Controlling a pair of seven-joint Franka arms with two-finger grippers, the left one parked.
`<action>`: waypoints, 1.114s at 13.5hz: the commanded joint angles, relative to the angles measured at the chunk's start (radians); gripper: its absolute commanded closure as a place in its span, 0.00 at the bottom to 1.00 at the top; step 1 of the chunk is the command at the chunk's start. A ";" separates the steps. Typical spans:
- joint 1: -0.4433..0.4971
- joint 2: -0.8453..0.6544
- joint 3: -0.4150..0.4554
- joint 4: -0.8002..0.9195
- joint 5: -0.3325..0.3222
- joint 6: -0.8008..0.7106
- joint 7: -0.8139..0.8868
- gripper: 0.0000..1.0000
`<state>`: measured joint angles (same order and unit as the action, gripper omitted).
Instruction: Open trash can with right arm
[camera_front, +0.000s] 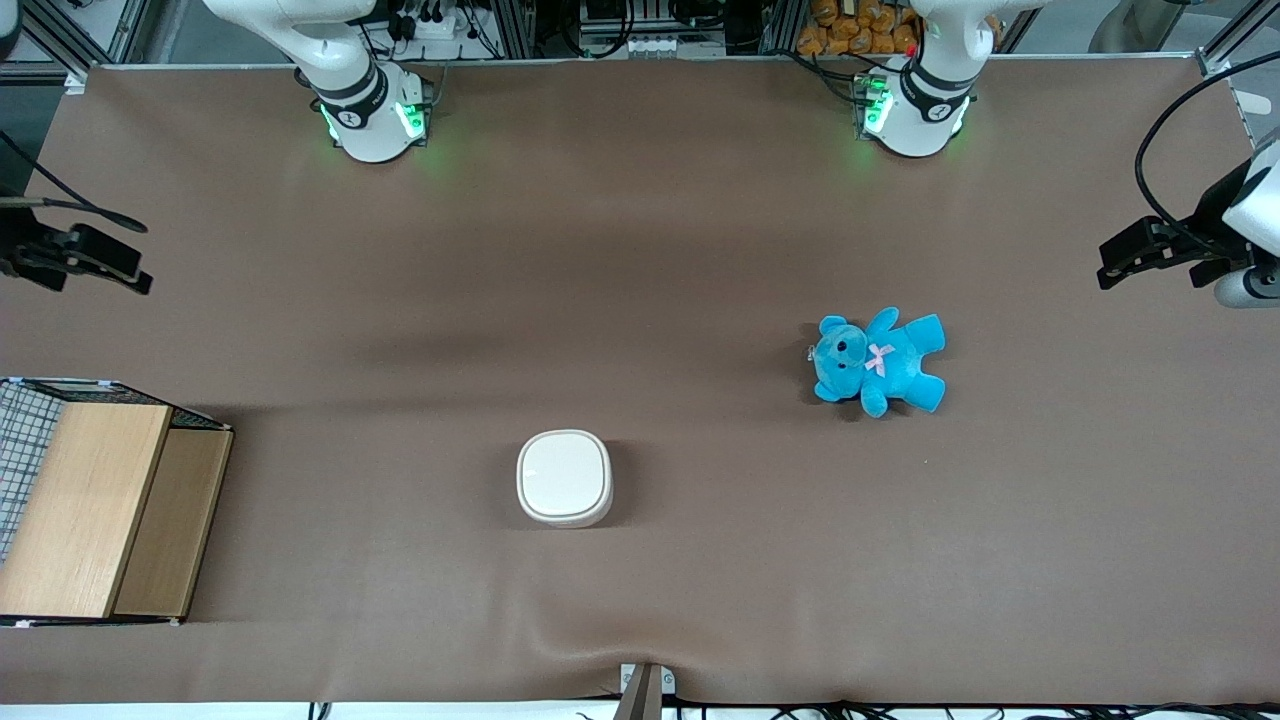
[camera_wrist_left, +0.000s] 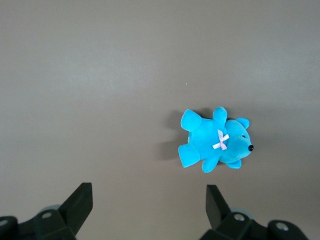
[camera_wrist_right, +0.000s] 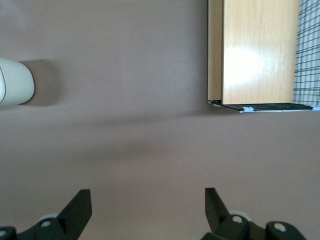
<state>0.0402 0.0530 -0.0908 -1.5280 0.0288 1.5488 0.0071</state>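
Nearest the camera, the trash can (camera_front: 564, 478) sits lid shut; my right gripper (camera_wrist_right: 145, 207) hangs wide open, empty, well apart toward the working arm's end, beside the wooden box (camera_front: 95, 510).

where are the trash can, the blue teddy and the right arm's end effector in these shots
trash can (camera_front: 564, 477), front view, middle of its shut white lid
blue teddy (camera_front: 880, 361), front view, chest at the pink bow
end effector (camera_wrist_right: 147, 210), right wrist view, midway between its open fingertips, above bare table
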 joint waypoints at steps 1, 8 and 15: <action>0.009 0.060 0.019 0.041 0.022 0.001 -0.003 0.00; 0.044 0.185 0.039 0.158 0.065 0.007 0.073 0.24; 0.066 0.301 0.150 0.253 0.063 0.074 0.218 0.68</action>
<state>0.1097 0.3028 0.0266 -1.3358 0.0769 1.6211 0.1765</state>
